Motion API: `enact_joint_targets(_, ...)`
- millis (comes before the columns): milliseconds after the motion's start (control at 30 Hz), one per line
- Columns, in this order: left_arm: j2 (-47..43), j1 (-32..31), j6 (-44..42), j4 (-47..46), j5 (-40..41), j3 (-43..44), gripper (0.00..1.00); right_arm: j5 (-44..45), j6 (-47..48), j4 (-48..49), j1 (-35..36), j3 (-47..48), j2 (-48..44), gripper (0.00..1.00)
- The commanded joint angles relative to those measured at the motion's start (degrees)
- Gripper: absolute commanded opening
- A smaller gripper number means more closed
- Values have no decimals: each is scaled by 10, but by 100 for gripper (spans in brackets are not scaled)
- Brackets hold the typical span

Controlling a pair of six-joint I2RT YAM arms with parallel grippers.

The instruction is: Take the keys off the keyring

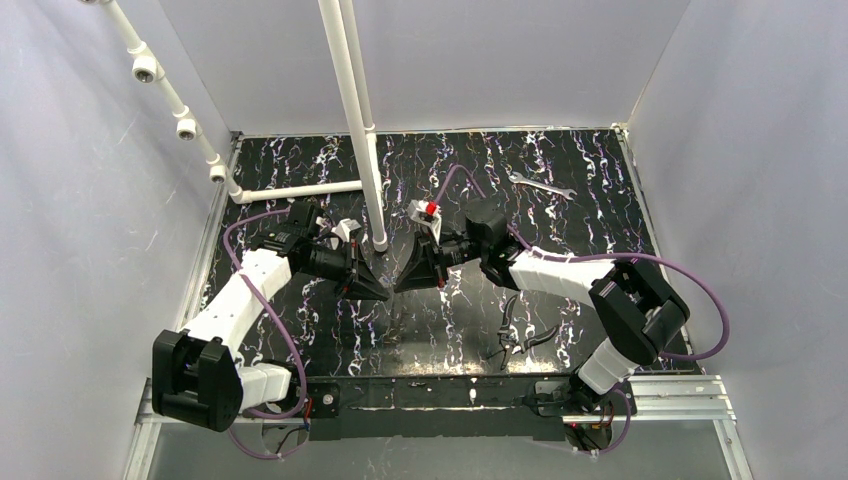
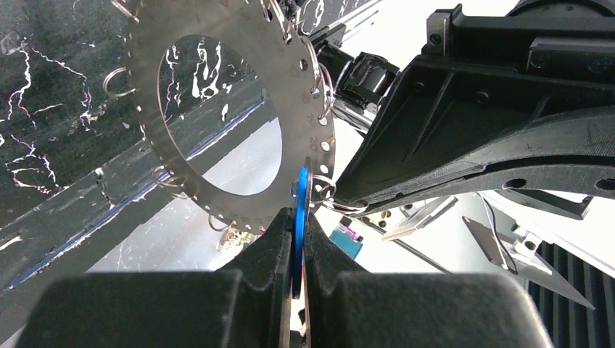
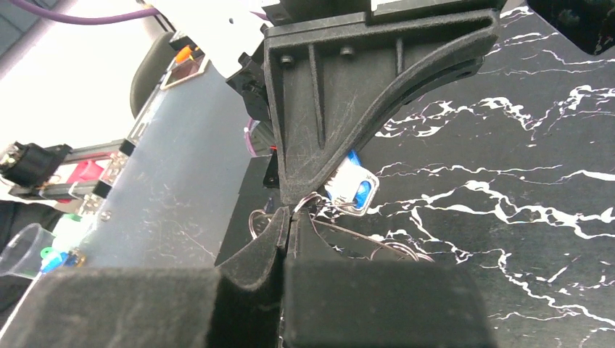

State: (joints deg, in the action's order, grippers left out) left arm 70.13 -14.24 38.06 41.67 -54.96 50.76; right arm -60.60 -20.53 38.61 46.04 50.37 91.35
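The left fingers (image 2: 279, 243) were closed flat on the blue head of the key (image 2: 301, 192), held above the middle of the counter (image 1: 600, 200) at the lower rim of the keyring (image 2: 308, 123). The right fingers (image 3: 272, 235) were shut at the same rim, among small wire loops (image 2: 326, 190). Risk: pulling apart could drag the key out of the pinch, or drop the ring. Whether the right fingers gripped rim or loop was indeterminate. The key's blade was hidden.
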Motion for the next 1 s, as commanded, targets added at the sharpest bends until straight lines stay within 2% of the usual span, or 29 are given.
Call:
enact_joint_targets(0, 8, 18, -20, -9, 60, 8, 0, -78, -110, 158, 16, -10, -22, 1)
enact_joint_targets(67, 5, 19, -19, -11, 61, 7, 0, -78, -131, 182, 18, -11, -20, 1)
enact_joint_targets(300, 11, 20, -25, -12, 70, 16, 0, -84, -131, 175, 29, -15, -20, 1)
enact_joint_targets(767, 14, 30, -59, 7, 67, 50, 0, -87, -51, 62, 40, -10, -21, 1)
enact_joint_targets(833, 14, 31, -68, 11, 62, 56, 0, -85, -12, 2, 41, -2, -22, 1)
enact_joint_targets(900, 11, 31, -74, 12, 56, 60, 0, -82, 65, -98, 42, 17, -22, 1)
enact_joint_targets(933, 7, 31, -77, 12, 54, 61, 0, -77, 124, -175, 45, 34, -22, 1)
enact_joint_targets(967, 5, 31, -78, 12, 49, 62, 0, -66, 222, -293, 49, 62, -20, 1)
